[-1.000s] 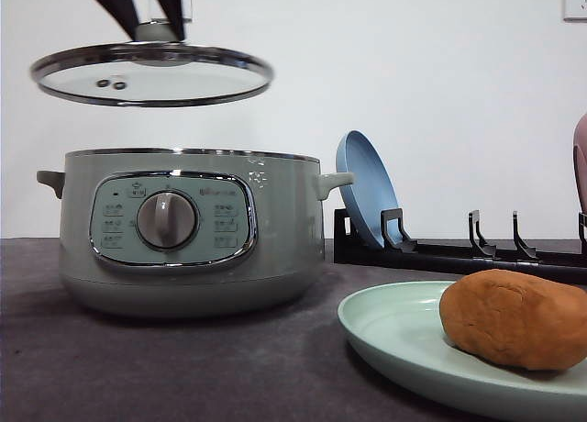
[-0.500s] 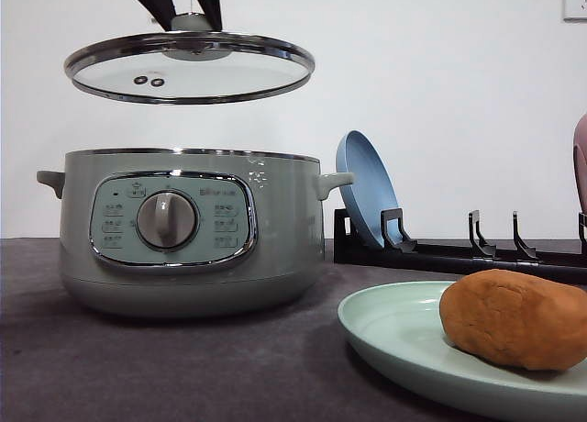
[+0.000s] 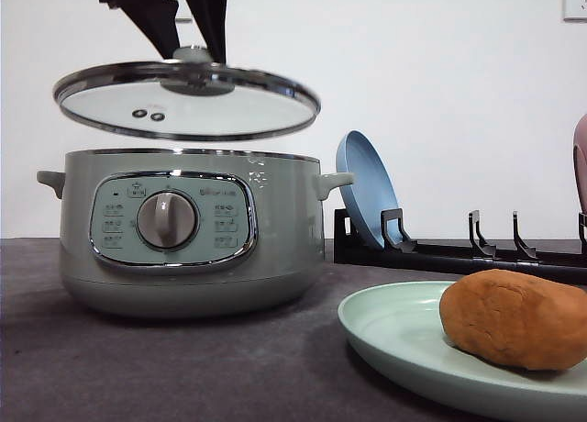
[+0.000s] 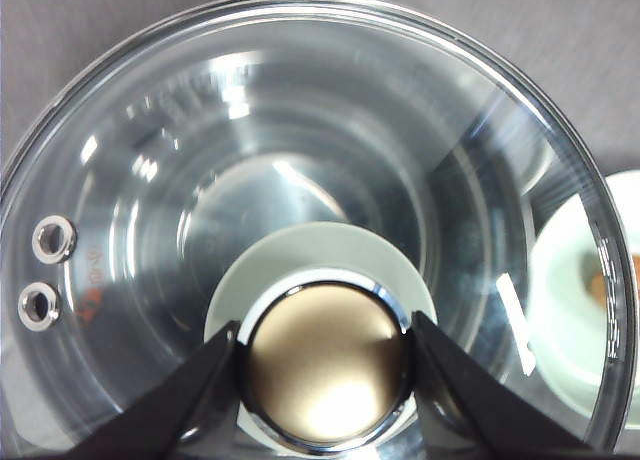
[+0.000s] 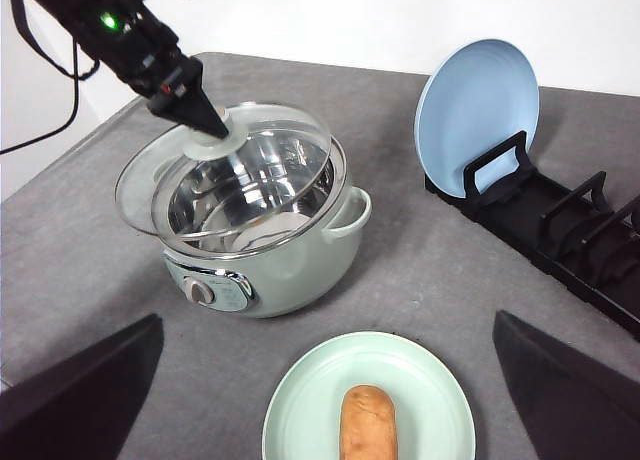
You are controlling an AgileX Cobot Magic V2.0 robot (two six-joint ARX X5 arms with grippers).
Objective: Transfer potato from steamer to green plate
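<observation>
**Ana:** Potato [image 5: 367, 423] first — where is it?

**Ben:** On the green plate [image 5: 300, 415], low in the centre of the right wrist view. Its long axis runs up and down that picture, roughly toward the steamer [image 5: 262, 250]. In the front view it sits at the lower right, resting on the plate, well apart from the pot.

**Ana:** So the transfer looks done. What matters for the next move?

**Ben:** The glass lid [image 3: 186, 99]. The left gripper [image 4: 325, 352] is pinching the lid's knob [image 4: 325, 365], one finger on each side of it. The lid hangs above the steamer at the upper left of the front view, tilted, its left edge higher, not touching the rim.

**Ana:** Is it centred over the pot?

**Ben:** Close, I'd say, though from the right wrist view it seems shifted a little toward the left of that frame. The pot's bare steel bowl shows through the glass, directly under the left wrist camera — so I judge that going down with a small correction would seat it.

**Ana:** And the right gripper [image 5: 330, 400]?

**Ben:** Its fingers [image 5: 80, 395] are spread wide at the two lower corners of its own view, holding nothing, and the potato lies between and beyond them. That arm is the nearer one to the plate; the left is the one at the steamer.
</observation>
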